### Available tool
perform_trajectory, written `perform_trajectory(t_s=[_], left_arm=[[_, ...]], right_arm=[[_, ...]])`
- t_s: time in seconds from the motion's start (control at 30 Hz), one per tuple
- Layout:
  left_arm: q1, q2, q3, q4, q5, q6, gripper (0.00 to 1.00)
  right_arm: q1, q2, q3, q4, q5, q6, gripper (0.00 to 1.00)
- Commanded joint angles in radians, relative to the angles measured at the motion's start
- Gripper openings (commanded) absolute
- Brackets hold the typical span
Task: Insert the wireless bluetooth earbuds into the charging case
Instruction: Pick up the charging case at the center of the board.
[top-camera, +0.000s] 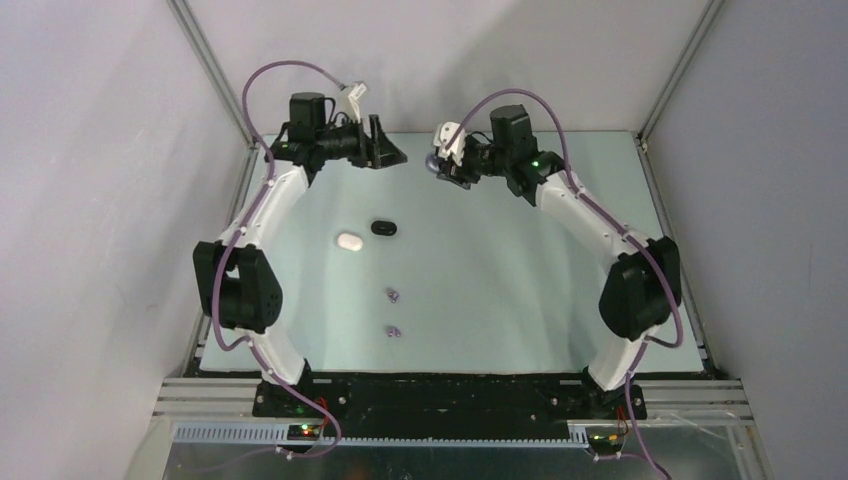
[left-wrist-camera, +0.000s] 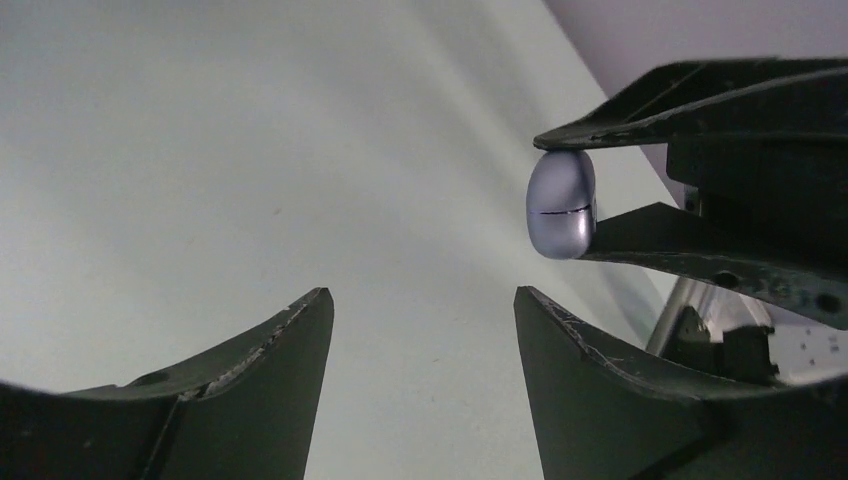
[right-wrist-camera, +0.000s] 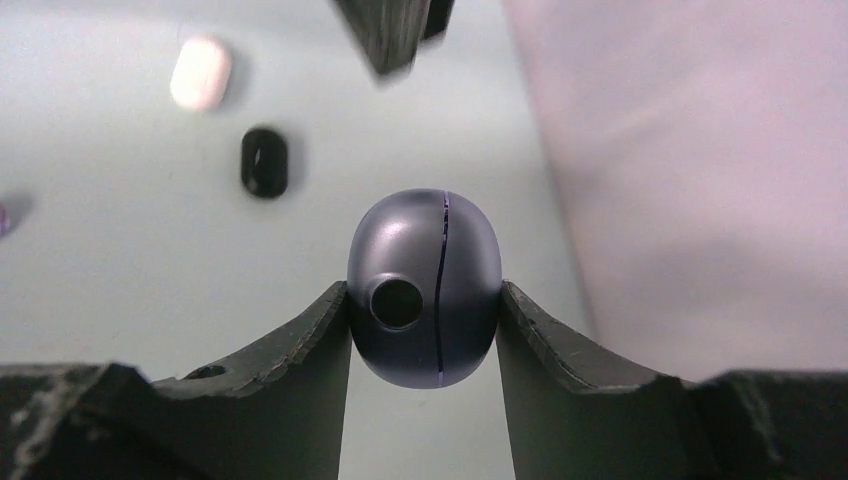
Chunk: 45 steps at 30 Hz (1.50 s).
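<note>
A lavender-grey charging case (right-wrist-camera: 425, 270), lid closed along a thin seam, is held up above the far end of the table, and my right gripper (right-wrist-camera: 425, 292) is shut on its sides. From above, the case (top-camera: 433, 161) sits at the tip of the right gripper (top-camera: 441, 166). My left gripper (top-camera: 392, 150) faces it from a short distance, open with nothing between its fingers (left-wrist-camera: 290, 340). The left wrist view shows the case (left-wrist-camera: 560, 205) ahead and to the right, apart from the left gripper (left-wrist-camera: 420, 292). Two lavender earbuds (top-camera: 393, 294) (top-camera: 394, 330) lie on the table, nearer the arm bases.
A white oval case (top-camera: 348, 241) and a black oval case (top-camera: 384, 228) lie on the pale green table (top-camera: 500, 290) left of centre, also seen as the white case (right-wrist-camera: 200, 72) and the black case (right-wrist-camera: 264, 161). Grey walls and metal posts enclose the table.
</note>
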Motion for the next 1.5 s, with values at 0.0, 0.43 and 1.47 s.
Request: perform_trajectory(t_s=[0.0, 0.43, 1.47], left_arm=[[-0.050, -0.005, 0.068, -0.036, 0.133, 0.115, 0.71], [-0.080, 0.000, 0.059, 0.031, 0.180, 0.071, 0.62], [-0.084, -0.116, -0.100, 0.073, 0.298, 0.569, 0.00]], right_arm=[[0.035, -0.066, -0.088, 0.254, 0.009, 0.018, 0.37], [0.094, -0.088, -0.114, 0.359, 0.072, -0.006, 0.37], [-0.043, -0.065, 0.154, -0.136, -0.262, 0.274, 0.75]])
